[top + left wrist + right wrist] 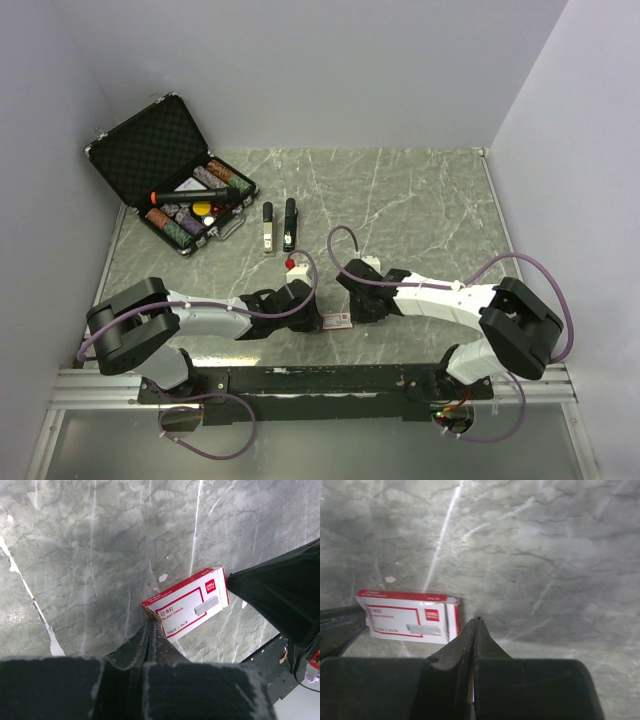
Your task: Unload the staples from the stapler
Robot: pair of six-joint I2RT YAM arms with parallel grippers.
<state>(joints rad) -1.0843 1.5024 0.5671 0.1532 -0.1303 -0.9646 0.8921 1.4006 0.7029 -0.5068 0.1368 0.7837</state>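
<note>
Top external view: the stapler (290, 222) lies well back from both arms, near the open case (150, 150), while the left gripper (148, 628) and right gripper (477, 624) — both with jaws pressed together, holding nothing — sit at either end of the staple box (187, 607). As I judge it, one arm should pin the stapler's body while the other draws the staples out squarely — slowly, without twisting.

The black stapler (289, 223) is lying flat mid-table, pointing away from the arms, with 1 slim black-and-white bar (268, 229) lying parallel just to its left. The red-and-white staple box (186, 607) is lying flat, label up, near the table's (420, 210) front edge.
</note>
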